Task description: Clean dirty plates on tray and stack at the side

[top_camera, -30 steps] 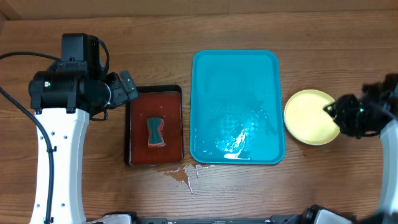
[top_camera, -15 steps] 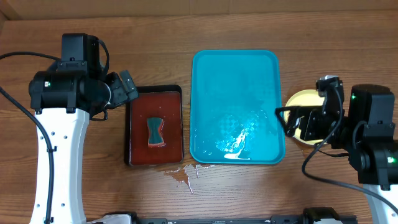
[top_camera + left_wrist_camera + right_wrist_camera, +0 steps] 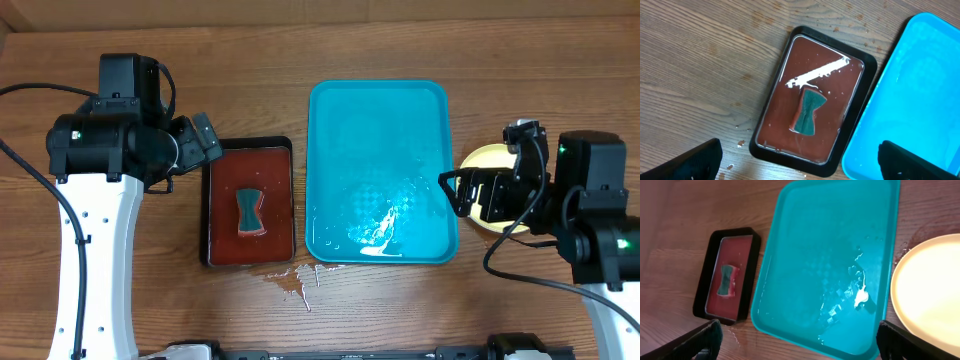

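Observation:
The turquoise tray (image 3: 380,120) lies mid-table, wet, with no plates on it; the wrist views also show the tray (image 3: 830,245) (image 3: 920,85). A pale yellow plate (image 3: 478,160) rests on the bare wood right of the tray, half hidden under my right arm; in the right wrist view the plate (image 3: 932,295) looks clean. I cannot tell whether others lie beneath it. My right gripper (image 3: 458,193) (image 3: 799,330) hovers open over the tray's right rim, holding nothing. My left gripper (image 3: 200,145) (image 3: 800,150) is open and empty above the dark red tray's far left corner.
A black-rimmed dark red tray (image 3: 222,215) with a green-and-red sponge (image 3: 250,212) sits left of the turquoise tray. Spilled drops (image 3: 290,280) mark the wood in front of it.
My right gripper has opened, and the right arm has come in from the table's right edge to hover above the plate and the tray's rim. The left arm has not moved.

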Tool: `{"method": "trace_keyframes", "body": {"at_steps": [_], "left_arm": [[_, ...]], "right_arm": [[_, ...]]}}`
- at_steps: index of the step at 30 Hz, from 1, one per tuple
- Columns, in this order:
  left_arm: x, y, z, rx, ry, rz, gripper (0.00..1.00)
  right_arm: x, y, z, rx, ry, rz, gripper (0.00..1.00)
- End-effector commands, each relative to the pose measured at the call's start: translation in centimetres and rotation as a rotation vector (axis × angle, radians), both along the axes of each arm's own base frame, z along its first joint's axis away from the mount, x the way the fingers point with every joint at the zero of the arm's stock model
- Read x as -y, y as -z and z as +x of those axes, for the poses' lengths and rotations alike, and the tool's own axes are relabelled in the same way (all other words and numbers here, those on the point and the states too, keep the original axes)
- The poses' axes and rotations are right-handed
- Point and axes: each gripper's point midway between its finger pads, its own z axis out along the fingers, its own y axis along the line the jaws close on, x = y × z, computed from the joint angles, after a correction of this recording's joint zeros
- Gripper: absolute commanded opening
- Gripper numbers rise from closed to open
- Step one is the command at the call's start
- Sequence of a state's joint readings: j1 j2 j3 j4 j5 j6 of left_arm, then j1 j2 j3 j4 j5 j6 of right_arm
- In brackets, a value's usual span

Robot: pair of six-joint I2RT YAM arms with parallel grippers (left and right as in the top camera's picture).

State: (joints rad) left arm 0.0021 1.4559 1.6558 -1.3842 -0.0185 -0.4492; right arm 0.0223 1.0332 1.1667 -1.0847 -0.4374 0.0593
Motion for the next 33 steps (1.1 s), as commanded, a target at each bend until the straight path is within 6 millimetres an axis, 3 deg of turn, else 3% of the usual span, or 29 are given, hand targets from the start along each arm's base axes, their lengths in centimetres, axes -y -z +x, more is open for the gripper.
{"method": "trace_keyframes", "body": {"at_steps": [1,8,13,16,20,26,33], "left_arm": [[0.0,-0.4,0.1,0.015,-0.001,-0.008,1.00],[0.0,-0.5,0.1,0.015,0.000,-0.008,1.00],[0.0,-0.5,0.1,0.015,-0.001,-0.008,1.00],[0.0,-0.5,0.1,0.015,-0.001,-0.008,1.00],[0.0,-0.4,0.1,0.015,-0.001,-0.008,1.00],[0.0,-0.4,0.1,0.015,0.000,-0.008,1.00],[0.0,-0.4,0.1,0.015,-0.001,-0.008,1.00]], "right_arm": [[0.0,-0.4,0.5,0.012,-0.005,-0.012,1.00],[0.2,-0.4,0.1,0.018,0.004,-0.027,1.00],[1.1,-5.5,0.4,0.293,0.049,-0.058,1.00],[2.4,-8.5,-0.7,0.477,0.116,-0.095,1.00],[4.1,-9.8,-2.7,0.604,0.207,-0.137,1.00],[4.3,-7.4,-4.3,0.657,0.217,-0.129,1.00],[4.4,-1.3,-3.8,0.700,0.220,-0.119,1.00]]}}
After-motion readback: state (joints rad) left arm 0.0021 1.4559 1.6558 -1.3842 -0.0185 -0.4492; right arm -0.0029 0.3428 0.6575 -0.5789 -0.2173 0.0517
